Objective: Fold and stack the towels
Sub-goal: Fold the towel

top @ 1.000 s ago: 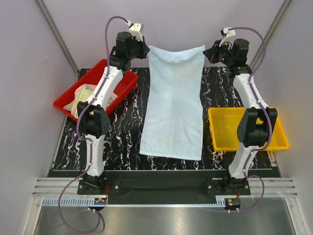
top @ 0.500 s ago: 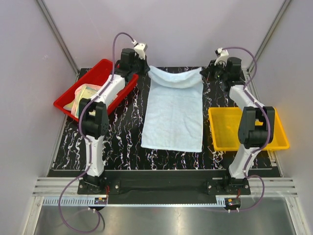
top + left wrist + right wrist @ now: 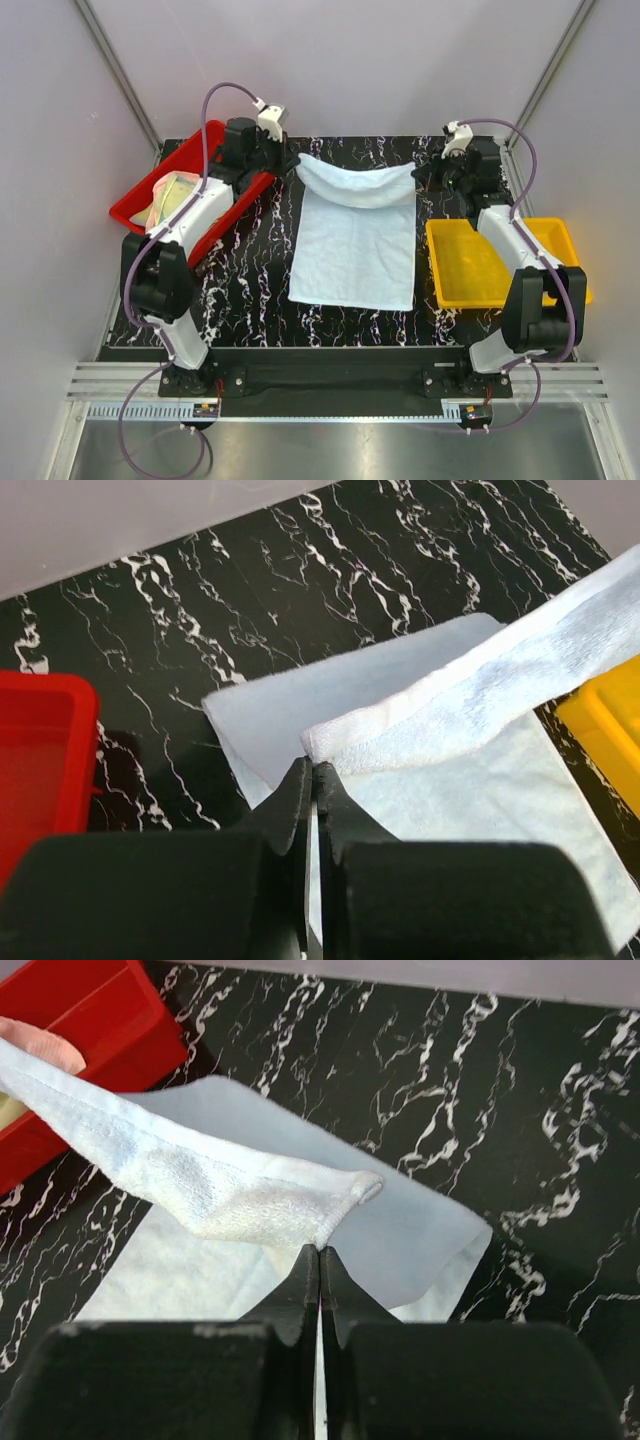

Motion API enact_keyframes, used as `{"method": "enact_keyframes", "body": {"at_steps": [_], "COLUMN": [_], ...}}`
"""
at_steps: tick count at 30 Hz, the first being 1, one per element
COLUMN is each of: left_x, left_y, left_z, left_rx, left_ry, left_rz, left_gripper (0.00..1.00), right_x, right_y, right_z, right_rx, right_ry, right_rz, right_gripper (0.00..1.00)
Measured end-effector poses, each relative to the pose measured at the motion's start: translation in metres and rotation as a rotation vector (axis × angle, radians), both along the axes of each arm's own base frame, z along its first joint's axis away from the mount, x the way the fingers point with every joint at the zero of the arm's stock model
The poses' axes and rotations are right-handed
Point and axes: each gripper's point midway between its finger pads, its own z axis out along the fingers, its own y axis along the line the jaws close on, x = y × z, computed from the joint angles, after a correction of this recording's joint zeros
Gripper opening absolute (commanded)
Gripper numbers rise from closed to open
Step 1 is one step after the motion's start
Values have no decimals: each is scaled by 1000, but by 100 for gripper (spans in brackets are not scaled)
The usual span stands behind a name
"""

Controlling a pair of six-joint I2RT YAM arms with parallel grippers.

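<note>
**While its far corners are pinched up, a pale blue towel sags over the table**

Seen from overhead, the towel's near part lies flat on the black marbled surface between the red tray and the yellow tray. Its far edge is raised and droops in a curve between the two arms. That view is too distant to read the jaws, but the wrist cameras settle it. The left gripper is pressed together on the far left corner, with the hem right at its tips. The right gripper is clamped on the far right corner, where the terry bunches into a small fold. The overhead camera shows the other towels, yellow-green among them, heaped in the red tray. The right wrist catches a pink towel at that tray's wall.
</note>
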Motion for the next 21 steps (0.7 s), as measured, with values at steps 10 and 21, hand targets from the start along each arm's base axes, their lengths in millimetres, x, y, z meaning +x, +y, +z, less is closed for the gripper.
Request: {"method": "enact_keyframes", "body": {"at_steps": [10, 21], "left_x": [-62, -105], "left_y": [1, -18], "left_z": [-53, -64], "left_rx": [4, 17], "left_ry": [152, 231], "left_rz": [-49, -98], "left_gripper": [0, 0], "right_x": [-53, -101], "right_y": [-1, -14], "right_z": [-33, -58], "right_rx": [8, 42], "right_ry": [193, 406], "right_rz": [-98, -232], "right_gripper": [0, 0]}}
